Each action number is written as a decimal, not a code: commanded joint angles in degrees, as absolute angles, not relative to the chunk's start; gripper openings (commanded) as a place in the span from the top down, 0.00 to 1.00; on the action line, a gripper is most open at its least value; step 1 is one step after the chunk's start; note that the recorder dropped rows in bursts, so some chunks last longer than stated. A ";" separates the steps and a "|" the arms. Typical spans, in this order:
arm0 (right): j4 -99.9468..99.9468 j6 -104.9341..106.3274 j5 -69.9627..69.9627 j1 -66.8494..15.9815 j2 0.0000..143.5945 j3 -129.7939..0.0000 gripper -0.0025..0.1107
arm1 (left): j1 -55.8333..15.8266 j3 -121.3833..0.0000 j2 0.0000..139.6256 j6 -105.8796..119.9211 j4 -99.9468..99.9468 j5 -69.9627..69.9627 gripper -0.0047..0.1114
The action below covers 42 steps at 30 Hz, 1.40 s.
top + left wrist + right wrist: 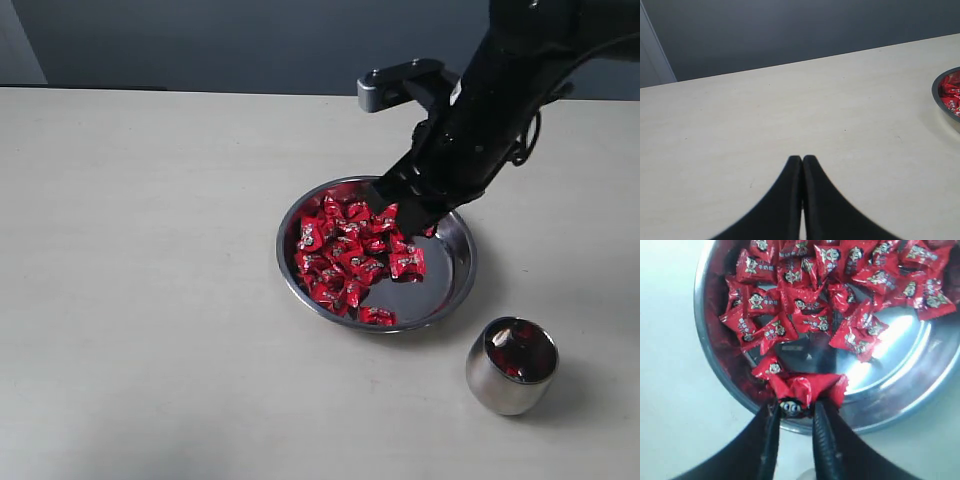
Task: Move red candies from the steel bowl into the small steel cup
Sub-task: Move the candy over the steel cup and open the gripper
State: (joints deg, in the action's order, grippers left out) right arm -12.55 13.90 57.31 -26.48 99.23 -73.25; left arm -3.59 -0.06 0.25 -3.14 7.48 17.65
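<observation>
Presently, centre-right of the exterior view: a wide, shallow polished steel bowl [440,290] on a pale beige matte table [150,300]. A heap of small red candies [345,255] in shiny crinkled wrappers fills the bowl's left half. The right half of the bottom is mirror-like steel, with a stray or two near the lower rim.

The black right gripper [408,218] comes in from the upper right of the frame and dips over the bowl's upper-right rim, tips well above the heap. In the right wrist view the gripper [795,409] is clenched on a single red candy [807,387]. The wrapper is bunched between the two black fingers [826,440], and a small face print shows in the gap. The candy is held in the air, well above the bowl. The rest of the heap [810,305] lies below in the bowl.

A small, squat, rounded steel cup [495,390] stands upright at lower right of the exterior view, near the bowl but not touching it. Red wrappers are visible inside its mouth; count unclear.

The left wrist view shows the left gripper [802,160] with its black fingers pressed together tip to tip, over the table [765,110]. The bowl's rim [939,102] and a few candies [951,90] sit at the frame's edge.
</observation>
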 commanded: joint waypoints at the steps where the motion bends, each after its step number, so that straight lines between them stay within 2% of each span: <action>1: -10.14 10.83 58.46 -26.46 90.84 -68.00 0.97 | -4.06 0.00 0.00 -3.46 7.59 17.27 0.96; 11: -6.97 5.81 60.27 -26.46 76.36 -54.67 0.97 | -4.06 0.00 0.00 -3.46 7.59 17.27 0.96; 19: -5.45 4.46 60.90 -26.46 75.62 -48.95 0.97 | -4.06 0.00 0.00 -3.46 7.59 17.27 0.96; 30: -1.44 0.00 59.62 -26.46 76.21 -48.30 0.97 | -4.06 0.00 0.00 -3.46 7.59 17.27 0.96; 37: -1.36 0.00 58.96 -26.46 79.26 -48.30 0.79 | -4.06 0.00 0.00 -3.46 7.59 17.27 0.96; 42: -1.36 0.00 58.27 -26.46 80.92 -48.30 0.77 | -4.06 0.00 0.00 -3.46 7.59 17.27 0.96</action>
